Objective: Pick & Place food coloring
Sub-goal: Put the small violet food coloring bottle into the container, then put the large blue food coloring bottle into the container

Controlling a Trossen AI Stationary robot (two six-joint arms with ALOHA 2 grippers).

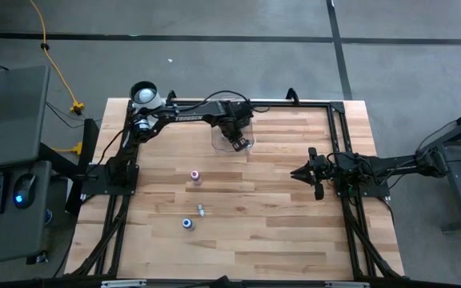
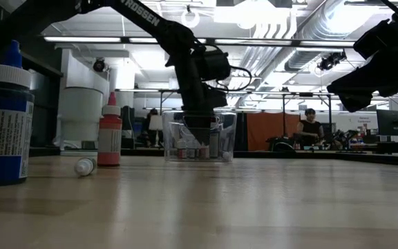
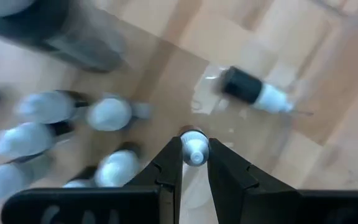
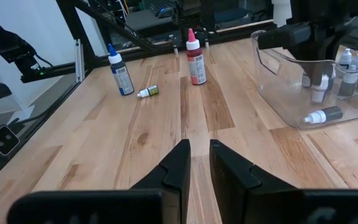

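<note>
I'm holding the left pincer (image 3: 194,163) inside the clear bin (image 1: 232,136) (near the counter's far edge), gripping a small bottle (image 3: 194,148); the right pincer (image 4: 197,163) is waiting closed, empty.

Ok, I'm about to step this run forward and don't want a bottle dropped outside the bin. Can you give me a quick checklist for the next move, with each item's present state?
1. Left end effector grips a food coloring bottle by its cap: ok.
2. Held bottle is inside the clear bin, above its floor: ok, by the left wrist view and low view.
3. Spot under the held bottle is free of other bottles: ok; the lying dark bottle is off to one side.
4. Right end effector waits away from the bin: ok.
5. Bottles left on the table: not ok, the red bottle, blue bottle and small lying bottle remain.
</note>
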